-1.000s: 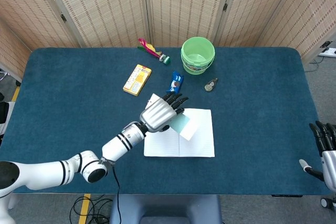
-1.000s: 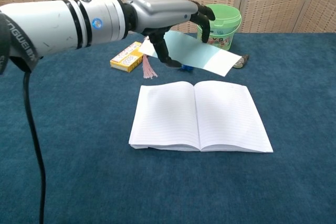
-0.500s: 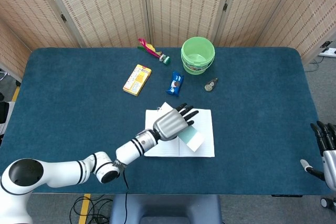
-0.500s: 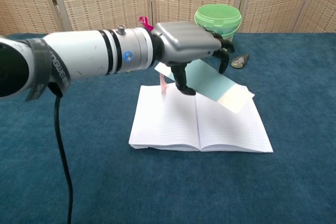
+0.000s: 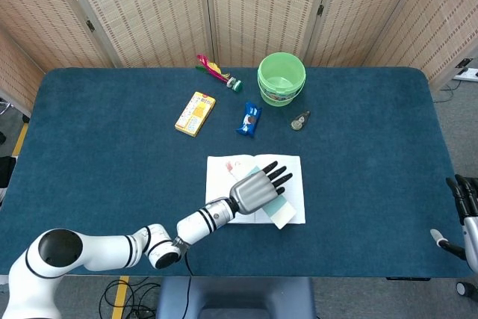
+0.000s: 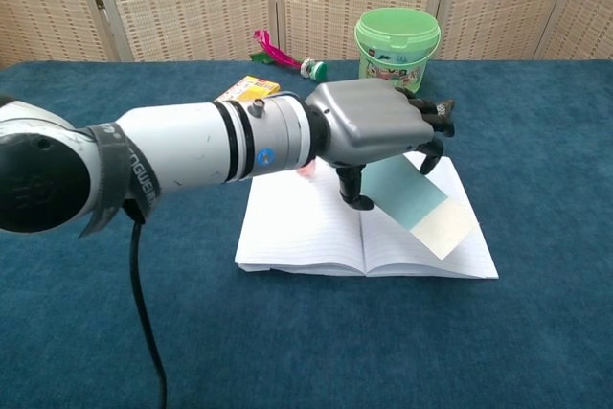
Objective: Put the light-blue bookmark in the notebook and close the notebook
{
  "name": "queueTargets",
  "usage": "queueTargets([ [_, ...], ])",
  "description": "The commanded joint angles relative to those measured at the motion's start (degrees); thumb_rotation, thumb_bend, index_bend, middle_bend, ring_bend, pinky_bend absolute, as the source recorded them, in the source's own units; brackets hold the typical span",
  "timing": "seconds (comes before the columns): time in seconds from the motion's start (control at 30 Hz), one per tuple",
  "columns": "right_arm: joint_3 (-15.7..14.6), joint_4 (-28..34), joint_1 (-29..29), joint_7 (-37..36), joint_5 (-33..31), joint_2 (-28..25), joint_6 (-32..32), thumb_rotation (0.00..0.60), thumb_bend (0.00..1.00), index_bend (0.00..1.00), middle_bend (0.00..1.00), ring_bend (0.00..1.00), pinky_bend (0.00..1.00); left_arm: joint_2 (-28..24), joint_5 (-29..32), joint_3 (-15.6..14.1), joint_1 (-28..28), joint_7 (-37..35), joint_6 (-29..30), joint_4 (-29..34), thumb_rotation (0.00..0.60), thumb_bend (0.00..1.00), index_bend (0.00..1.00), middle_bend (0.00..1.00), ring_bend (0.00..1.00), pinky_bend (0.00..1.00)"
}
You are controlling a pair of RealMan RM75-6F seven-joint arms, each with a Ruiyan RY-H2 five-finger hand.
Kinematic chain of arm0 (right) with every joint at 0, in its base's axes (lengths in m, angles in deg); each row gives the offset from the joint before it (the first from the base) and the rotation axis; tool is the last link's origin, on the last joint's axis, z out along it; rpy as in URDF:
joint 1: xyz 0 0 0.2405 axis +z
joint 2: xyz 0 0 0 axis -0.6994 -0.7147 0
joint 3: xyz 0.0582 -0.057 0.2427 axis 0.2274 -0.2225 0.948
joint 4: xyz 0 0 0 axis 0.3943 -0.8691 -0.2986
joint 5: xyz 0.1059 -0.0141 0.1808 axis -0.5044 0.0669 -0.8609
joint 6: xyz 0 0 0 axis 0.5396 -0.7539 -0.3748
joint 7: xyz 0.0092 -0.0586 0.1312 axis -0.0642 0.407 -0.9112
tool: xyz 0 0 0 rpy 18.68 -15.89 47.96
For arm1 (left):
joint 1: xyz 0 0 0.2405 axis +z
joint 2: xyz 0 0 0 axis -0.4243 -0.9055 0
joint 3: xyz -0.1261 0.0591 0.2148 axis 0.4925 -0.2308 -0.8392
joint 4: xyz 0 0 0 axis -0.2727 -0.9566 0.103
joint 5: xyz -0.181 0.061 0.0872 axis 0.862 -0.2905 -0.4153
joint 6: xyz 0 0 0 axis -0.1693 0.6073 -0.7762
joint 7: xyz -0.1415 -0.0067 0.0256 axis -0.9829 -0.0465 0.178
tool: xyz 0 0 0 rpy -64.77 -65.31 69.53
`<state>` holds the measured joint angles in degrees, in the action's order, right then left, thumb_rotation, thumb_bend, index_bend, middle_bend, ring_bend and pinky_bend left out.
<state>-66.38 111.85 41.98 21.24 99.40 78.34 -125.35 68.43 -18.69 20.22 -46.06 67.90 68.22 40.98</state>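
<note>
The desk [image 5: 89,147], covered in dark blue cloth, carried the open notebook [image 5: 220,173] near the middle of its front edge, with a green bucket [image 5: 281,78], a yellow box [image 5: 195,113], a blue packet [image 5: 249,118], a small shell and a pink-and-green toy [image 5: 216,71] lying toward the back edge. Over the preceding second the left arm [image 6: 182,155] had advanced from behind the notebook toward the front edge and descended, so that the left hand [image 5: 258,189] stood low over the notebook's right-hand page rather than clear of its back edge. The light-blue bookmark [image 6: 417,203] was pinched beneath that hand, slanting down toward the page's front right corner; in the chest view its pale lower end appeared to reach the paper, though contact could not be confirmed. The bookmark's pink tassel [image 6: 306,169] showed just behind the hand. The right hand [image 5: 464,198] was only partly visible at the right front corner, holding nothing; whether its fingers were spread or curled could not be told. By this judgement the insertion step was nearly complete: release of the bookmark onto the page remained, and then the closing of the cover.
</note>
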Motion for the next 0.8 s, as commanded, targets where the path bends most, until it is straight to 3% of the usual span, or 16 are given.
queueTargets([
  [0.03,-0.02,-0.05,-0.02,-0.03,0.0,0.01,0.01,0.6,0.07,0.0,0.06,0.01,0.04,1.2,1.81,-0.11,-0.07,2.82,0.74,-0.73,0.6,0.27,0.27,0.09,0.06,0.14],
  [0.17,-0.1,-0.11,0.02,0.01,0.39,0.05,-0.03,0.6,0.07,0.0,0.06,0.01,0.04,1.38,3.99,0.01,1.32,3.42,2.29,-0.5,0.6,0.27,0.11,0.09,0.06,0.14],
  [0.3,-0.04,-0.17,0.22,-0.05,0.8,0.1,-0.02,0.6,0.07,0.0,0.06,0.01,0.04,-0.02,6.27,0.37,3.56,2.29,4.22,1.43,0.6,0.27,0.05,0.08,0.06,0.14],
  [0.5,-0.34,0.18,1.06,0.94,2.13,-0.01,0.87,0.6,0.07,0.0,0.06,0.01,0.04,-3.95,11.33,2.02,7.68,1.12,8.73,6.73,0.6,0.27,0.04,0.07,0.06,0.14],
  [0.7,-0.69,0.71,2.68,2.17,5.23,-0.67,1.8,0.6,0.1,0.0,0.07,0.01,0.04,-12.09,19.98,3.9,13.66,-0.82,14.04,16.3,0.6,0.27,0.05,0.07,0.06,0.14],
  [0.8,-0.81,0.89,3.55,2.58,6.74,-0.98,2.29,0.6,0.12,0.0,0.08,0.01,0.04,-15.45,20.91,3.75,16.59,-2.78,16.68,18.97,0.6,0.27,0.06,0.07,0.06,0.14],
])
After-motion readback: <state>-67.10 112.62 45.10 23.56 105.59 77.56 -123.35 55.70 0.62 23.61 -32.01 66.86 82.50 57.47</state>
